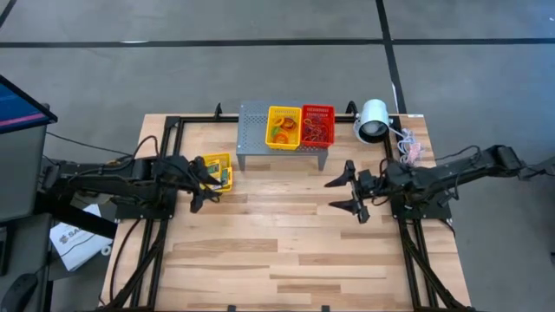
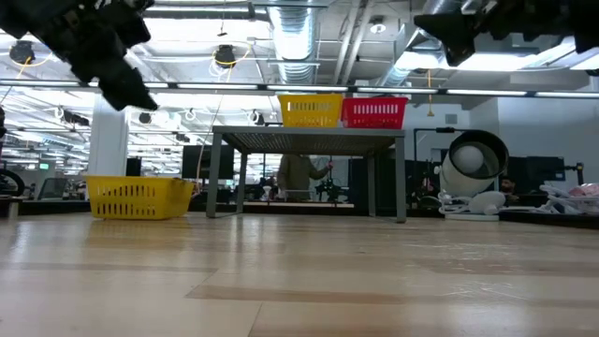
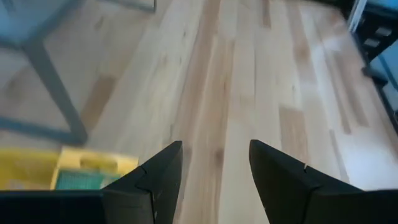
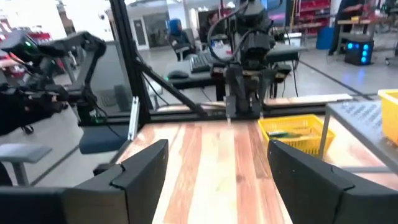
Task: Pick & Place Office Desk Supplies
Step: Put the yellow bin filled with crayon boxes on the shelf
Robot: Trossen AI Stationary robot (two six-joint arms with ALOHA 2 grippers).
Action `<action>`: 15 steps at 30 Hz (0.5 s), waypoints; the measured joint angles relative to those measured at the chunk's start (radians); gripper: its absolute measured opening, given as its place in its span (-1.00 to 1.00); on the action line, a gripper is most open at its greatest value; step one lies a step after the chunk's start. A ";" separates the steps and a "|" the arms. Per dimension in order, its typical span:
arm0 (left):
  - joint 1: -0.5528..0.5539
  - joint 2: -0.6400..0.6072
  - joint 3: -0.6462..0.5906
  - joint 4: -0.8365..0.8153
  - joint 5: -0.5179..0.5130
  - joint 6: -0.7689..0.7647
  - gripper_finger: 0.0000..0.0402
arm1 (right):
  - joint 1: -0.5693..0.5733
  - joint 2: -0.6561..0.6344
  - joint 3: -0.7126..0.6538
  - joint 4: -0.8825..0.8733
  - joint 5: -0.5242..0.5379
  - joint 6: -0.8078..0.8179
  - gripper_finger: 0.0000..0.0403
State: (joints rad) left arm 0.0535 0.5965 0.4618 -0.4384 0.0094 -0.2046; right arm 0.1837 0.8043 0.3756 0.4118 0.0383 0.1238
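A yellow basket (image 1: 217, 167) stands on the table at the left and holds yellow-and-green crayon boxes (image 3: 78, 177). My left gripper (image 1: 201, 184) hovers open just beside and above it, touching nothing. Rubber-band loops lie in a yellow basket (image 1: 284, 126) and a red basket (image 1: 317, 126), both on top of the grey perforated stand (image 1: 253, 130). My right gripper (image 1: 343, 193) is open in the air right of centre, pointing level toward the table's left side, with nothing between its fingers (image 4: 140, 171).
A white cylindrical lamp (image 1: 373, 120) lies at the far right beside the stand, with a small pinkish bundle (image 1: 409, 149) near it. Black frame rails (image 1: 408, 251) run along the table's left and right sides. Bare wood (image 1: 277, 243) fills the near half of the table.
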 joint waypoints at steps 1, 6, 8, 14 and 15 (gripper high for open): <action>-0.004 0.002 0.001 -0.025 0.000 -0.009 -0.10 | 0.000 0.009 0.000 -0.001 0.000 0.000 0.34; -0.022 0.063 0.048 -0.153 -0.035 -0.075 -0.10 | 0.000 0.050 0.000 0.006 0.000 0.000 0.34; -0.029 0.108 0.075 -0.164 -0.038 -0.092 -0.10 | -0.001 0.062 0.000 0.017 0.000 0.000 0.34; -0.039 0.308 0.174 -0.272 -0.057 -0.085 -0.10 | -0.001 0.086 0.000 0.028 0.000 0.000 0.34; -0.039 0.343 0.186 -0.298 -0.059 -0.087 -0.10 | -0.001 0.086 0.000 0.030 0.000 0.000 0.34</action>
State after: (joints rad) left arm 0.0147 0.9394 0.6473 -0.7367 -0.0499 -0.2914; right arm 0.1830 0.8901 0.3756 0.4419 0.0383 0.1234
